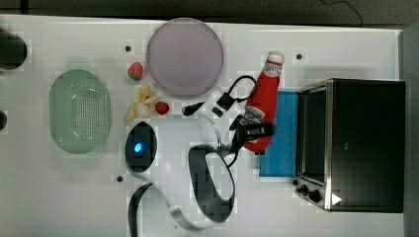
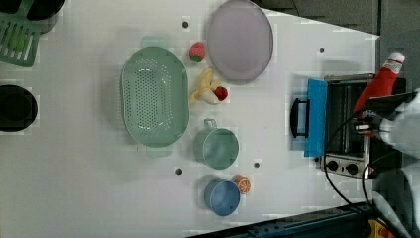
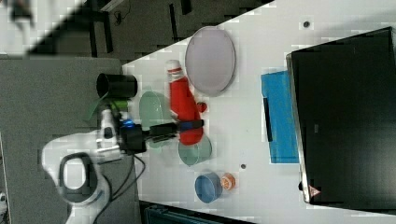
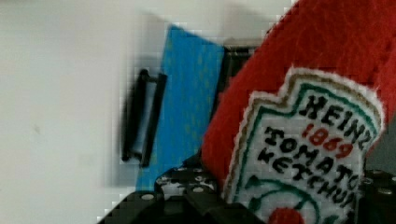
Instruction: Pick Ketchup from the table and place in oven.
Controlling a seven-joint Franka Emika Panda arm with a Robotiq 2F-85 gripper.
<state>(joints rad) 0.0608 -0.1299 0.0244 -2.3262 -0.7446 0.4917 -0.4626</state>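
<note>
Across the top view, from left to right: a pale green perforated colander (image 1: pixel 79 111) is lying at the frame's left on the smooth white tabletop (image 1: pixel 59 197); a round lilac plate (image 1: pixel 185 56) is sitting at upper centre, with a small red strawberry (image 1: pixel 135 71) to its left. Right of centre, the claw (image 1: pixel 253 132) is gripping the ketchup (image 1: pixel 263 96), its dark fingers clamped across the lower body of the bottle. The ketchup is being carried clear of the tabletop, its white cap pointing toward the frame's top, and in this view it is overlapping the left edge of the oven's lowered door (image 1: pixel 280 133). At the frame's right, the oven (image 1: pixel 368 143) is standing open, a black box with a silver frame and knobs at its lower left corner.

Step in hand, as judged: transport, with the pick complete and the placing not yet done. The next move is calling for travel rightward over the door, and probably a lowering of the bottle to pass the dark opening.

In the wrist view, the bottle appears soft and fuzzy, its label (image 4: pixel 308 154) stitched; the door's inner face is matt blue, with a black bar handle (image 4: pixel 142 119).
</note>
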